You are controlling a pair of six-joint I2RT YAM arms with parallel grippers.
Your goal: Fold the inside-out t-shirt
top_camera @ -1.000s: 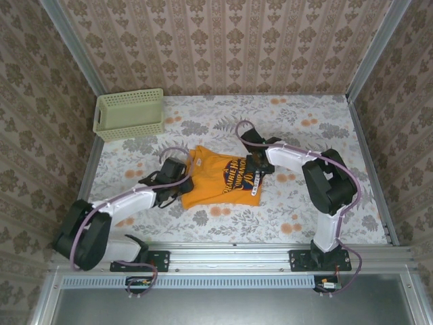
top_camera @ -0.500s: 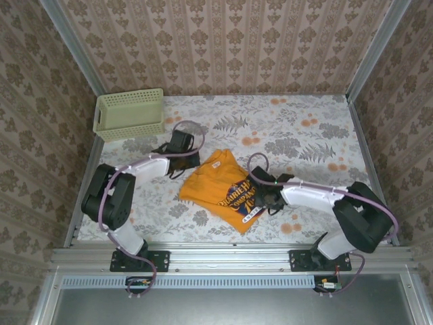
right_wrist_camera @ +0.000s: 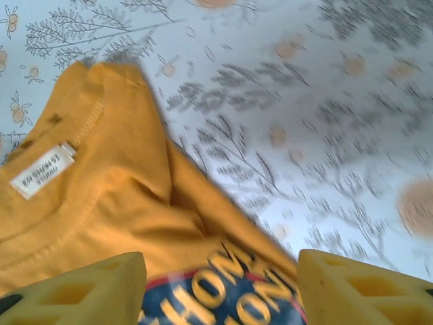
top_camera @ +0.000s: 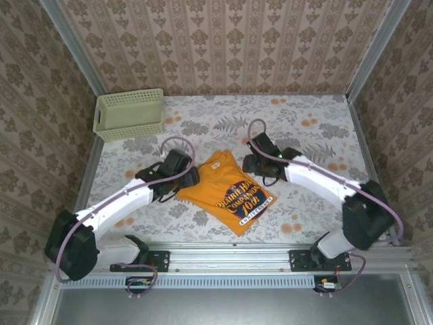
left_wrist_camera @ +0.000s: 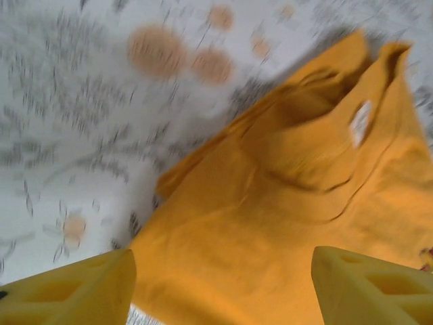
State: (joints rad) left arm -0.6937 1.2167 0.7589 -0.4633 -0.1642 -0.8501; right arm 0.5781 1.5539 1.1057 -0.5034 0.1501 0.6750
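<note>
Seeing the pale green basket (top_camera: 128,114) standing at the table's (top_camera: 304,122) back corner, far left of and well apart from the inside-out t-shirt (top_camera: 226,193), itself lying as a folded, tilted packet mid-table with dark print (top_camera: 242,202) facing up. Holding the left fingers (left_wrist_camera: 74,288) spread wide and empty at the t-shirt's left edge, plain orange cloth lying beneath them. Holding the right fingers (right_wrist_camera: 358,288) likewise parted and grasping nothing over the t-shirt's upper right edge, near the white collar label (right_wrist_camera: 42,170).
</note>
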